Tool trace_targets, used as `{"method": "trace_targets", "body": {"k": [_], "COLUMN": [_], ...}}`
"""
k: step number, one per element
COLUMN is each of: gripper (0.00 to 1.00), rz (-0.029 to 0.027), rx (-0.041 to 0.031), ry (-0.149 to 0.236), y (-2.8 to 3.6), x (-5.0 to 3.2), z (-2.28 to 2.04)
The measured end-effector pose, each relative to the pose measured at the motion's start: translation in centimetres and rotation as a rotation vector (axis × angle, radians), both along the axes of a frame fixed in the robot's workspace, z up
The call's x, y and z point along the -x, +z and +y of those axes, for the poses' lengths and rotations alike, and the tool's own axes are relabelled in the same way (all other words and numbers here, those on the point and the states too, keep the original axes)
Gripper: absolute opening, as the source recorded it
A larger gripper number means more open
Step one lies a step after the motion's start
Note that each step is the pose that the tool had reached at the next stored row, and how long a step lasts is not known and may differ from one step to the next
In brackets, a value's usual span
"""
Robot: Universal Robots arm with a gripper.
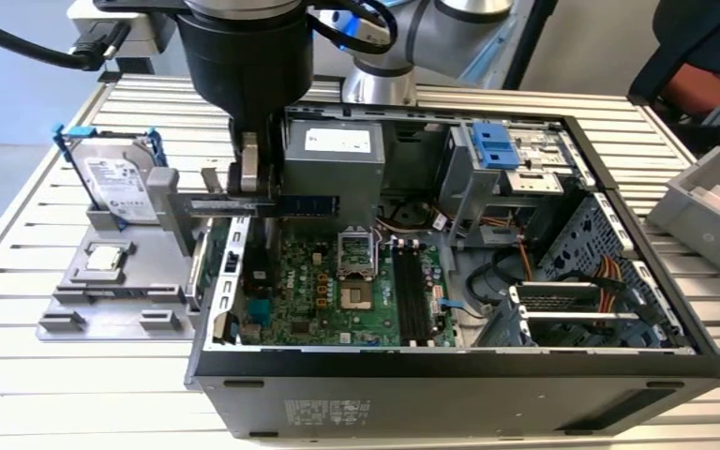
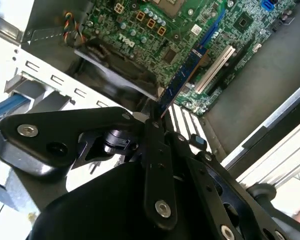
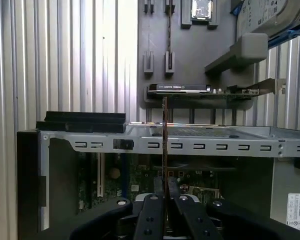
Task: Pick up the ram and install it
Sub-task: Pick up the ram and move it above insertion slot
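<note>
print on the hard drive's label (image 1: 120, 185) and the power supply's sticker (image 1: 335, 141) is too small to read.

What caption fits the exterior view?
Gripper holding the ram over the open computer case, not yet seated in the motherboard.

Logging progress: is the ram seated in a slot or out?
Out. The gripper holds the ram in the air above the motherboard, apart from the slots.
</note>
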State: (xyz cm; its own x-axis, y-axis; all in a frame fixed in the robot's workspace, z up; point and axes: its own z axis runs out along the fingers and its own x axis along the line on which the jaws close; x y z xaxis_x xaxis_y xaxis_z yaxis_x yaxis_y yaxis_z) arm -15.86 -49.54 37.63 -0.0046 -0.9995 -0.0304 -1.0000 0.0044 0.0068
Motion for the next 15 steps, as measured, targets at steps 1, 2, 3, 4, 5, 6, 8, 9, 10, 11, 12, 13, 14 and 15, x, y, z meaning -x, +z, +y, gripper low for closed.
{"method": "trace_targets", "body": {"k": [1, 2, 3, 4, 5, 6, 8, 9, 10, 11, 12, 13, 14, 15], "gripper": [0.00, 0.00, 0.00, 0.00, 0.00, 0.00, 0.00, 0.00, 0.00, 0.00, 0.00, 0.00, 0.00, 0.00], "rz": [0.0000, 0.0001, 0.0000, 0.0000, 0.0000, 0.0000, 0.0001, 0.0000, 0.0000, 0.0000, 0.0000, 0.0000, 0.0000, 0.0000], "rx": [-0.0001, 0.0001, 0.0000, -0.0001, 0.0000, 0.0001, 0.0000, 0.0000, -0.0001, -0.0001, 0.0001, 0.0001, 0.0000, 0.0000], "ry": [0.000, 0.000, 0.000, 0.000, 0.000, 0.000, 0.000, 0.000, 0.000, 0.000, 0.000, 0.000, 0.000, 0.000], "y": [0.00, 0.01, 0.00, 0.00, 0.00, 0.00, 0.00, 0.00, 0.00, 0.00, 0.00, 0.00, 0.00, 0.00], "x": [-0.15, -0.30, -0.45, -0.60, -0.75, -0.91, -1.19, -1.33, -1.48, -1.63, -1.78, -1.92, -2.08, -2.23], "z": [0.02, 0.03, 0.05, 0.06, 0.08, 0.09, 0.12, 0.14, 0.15, 0.16, 0.18, 0.19, 0.21, 0.22]}}
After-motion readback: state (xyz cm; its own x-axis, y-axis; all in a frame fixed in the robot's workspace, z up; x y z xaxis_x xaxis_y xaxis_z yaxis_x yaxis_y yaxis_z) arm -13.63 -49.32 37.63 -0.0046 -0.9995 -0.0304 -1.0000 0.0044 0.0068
